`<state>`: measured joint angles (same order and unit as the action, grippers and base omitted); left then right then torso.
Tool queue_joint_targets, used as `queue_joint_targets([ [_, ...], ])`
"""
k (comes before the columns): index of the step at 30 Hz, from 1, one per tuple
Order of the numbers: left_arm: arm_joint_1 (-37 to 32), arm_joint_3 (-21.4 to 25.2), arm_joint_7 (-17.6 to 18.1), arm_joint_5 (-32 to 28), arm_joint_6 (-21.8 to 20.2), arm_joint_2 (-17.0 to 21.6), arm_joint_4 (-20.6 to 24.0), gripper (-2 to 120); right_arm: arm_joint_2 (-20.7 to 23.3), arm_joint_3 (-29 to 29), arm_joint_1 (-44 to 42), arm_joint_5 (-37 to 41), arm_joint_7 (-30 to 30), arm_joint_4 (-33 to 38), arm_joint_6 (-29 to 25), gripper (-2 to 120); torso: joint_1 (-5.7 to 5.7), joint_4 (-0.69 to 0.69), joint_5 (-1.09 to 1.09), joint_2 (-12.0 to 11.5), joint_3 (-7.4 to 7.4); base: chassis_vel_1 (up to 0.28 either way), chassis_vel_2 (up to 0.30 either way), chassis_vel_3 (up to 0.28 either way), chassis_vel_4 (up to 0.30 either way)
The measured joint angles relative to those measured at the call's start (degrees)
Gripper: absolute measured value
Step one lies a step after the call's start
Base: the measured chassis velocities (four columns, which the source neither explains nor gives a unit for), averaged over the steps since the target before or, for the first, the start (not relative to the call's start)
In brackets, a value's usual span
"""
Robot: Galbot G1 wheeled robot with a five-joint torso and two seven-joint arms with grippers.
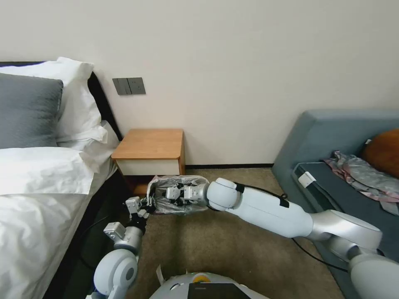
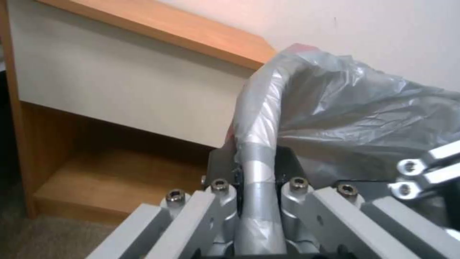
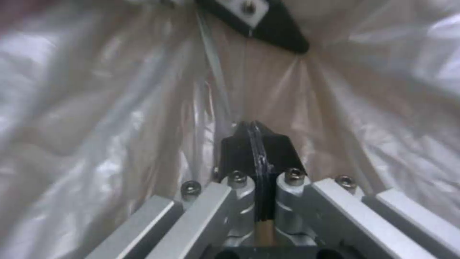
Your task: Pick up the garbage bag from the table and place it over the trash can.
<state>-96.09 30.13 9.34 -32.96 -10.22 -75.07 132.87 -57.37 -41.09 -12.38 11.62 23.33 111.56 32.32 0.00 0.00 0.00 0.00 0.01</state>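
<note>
My left gripper (image 2: 256, 169) is pinched tight on the rim of the garbage bag (image 2: 345, 108), just below the table (image 1: 150, 144). My right gripper (image 3: 256, 144) is closed inside the bag, beside my left one.

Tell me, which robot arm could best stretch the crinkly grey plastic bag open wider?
Probably the right. The right end effector is inside the crinkly grey plastic bag, shut on the film, with open carpet on its side. The left end effector clamps the rim close to the light-brown wooden nightstand.
</note>
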Motion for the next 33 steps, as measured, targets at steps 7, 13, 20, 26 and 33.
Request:
queue_joint_targets([
  [7, 0.1, 0.0, -0.8, 0.6, 0.4, 0.0, 0.1, 4, -1.2, -0.9, 0.5, -3.8, -0.2, -2.4, 3.0, 0, 0.00, 0.00, 0.00, 0.0, 0.00, 0.000, 0.000, 0.000, 0.000],
  [13, 0.2, 0.0, -1.0, 0.6, 0.5, -0.1, 0.3, 4, -1.9, -1.5, 0.7, -5.1, -0.4, -3.7, 4.2, 0, 0.00, 0.00, 0.00, 0.0, -0.01, 0.000, 0.000, 0.000, 0.000],
  [20, 0.2, 0.0, -1.2, 0.6, 0.6, -0.1, 0.6, 4, -2.8, -2.0, 1.0, -5.7, -0.6, -5.5, 5.1, 0, 0.00, 0.00, 0.00, 0.0, -0.01, 0.000, 0.000, 0.000, 0.000],
  [26, 0.2, 0.2, -1.2, 0.5, 0.7, -0.1, 0.9, 4, -3.0, -2.6, 1.4, -5.8, 0.0, -6.4, 5.5, 0, 0.00, 0.01, 0.00, 0.0, 0.00, 0.000, 0.000, 0.000, 0.000],
  [33, 0.2, 0.3, -1.3, 0.4, 0.9, -0.4, 1.0, 4, -2.1, -2.9, 1.6, -5.9, 0.4, -6.3, 6.1, 0, 0.00, 0.00, 0.00, 0.0, -0.01, 0.000, 0.000, 0.000, 0.000],
])
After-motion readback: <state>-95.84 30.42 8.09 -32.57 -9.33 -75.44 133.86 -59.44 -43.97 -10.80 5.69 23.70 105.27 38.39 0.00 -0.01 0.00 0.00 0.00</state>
